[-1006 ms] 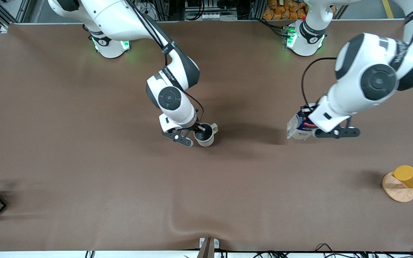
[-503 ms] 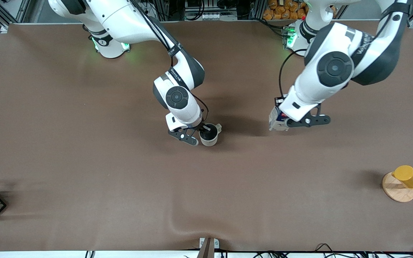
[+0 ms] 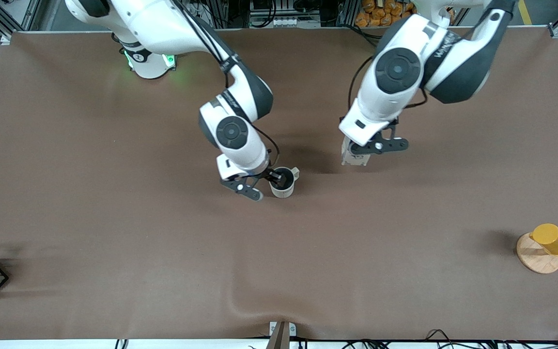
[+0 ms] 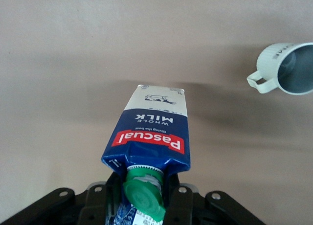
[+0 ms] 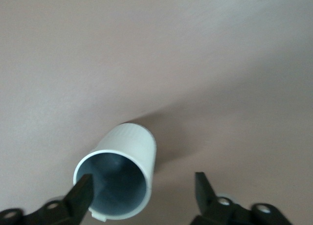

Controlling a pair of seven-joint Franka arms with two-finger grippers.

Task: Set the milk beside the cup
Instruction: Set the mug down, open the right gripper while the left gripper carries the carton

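My left gripper (image 4: 139, 205) fingers clench the tilted milk carton (image 4: 149, 137) mid-frame; right gripper (image 5: 142, 191) fingers, released, straddle the mug (image 3: 282, 183). Collision could topple it.

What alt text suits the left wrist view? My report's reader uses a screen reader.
The left gripper holds the blue milk carton by its green-capped top above the brown table, with the cream mug standing apart nearby.

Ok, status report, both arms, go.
Left gripper shut on milk carton, carried over the table. Right gripper open, one finger inside the mug. Bare table between carton and mug.
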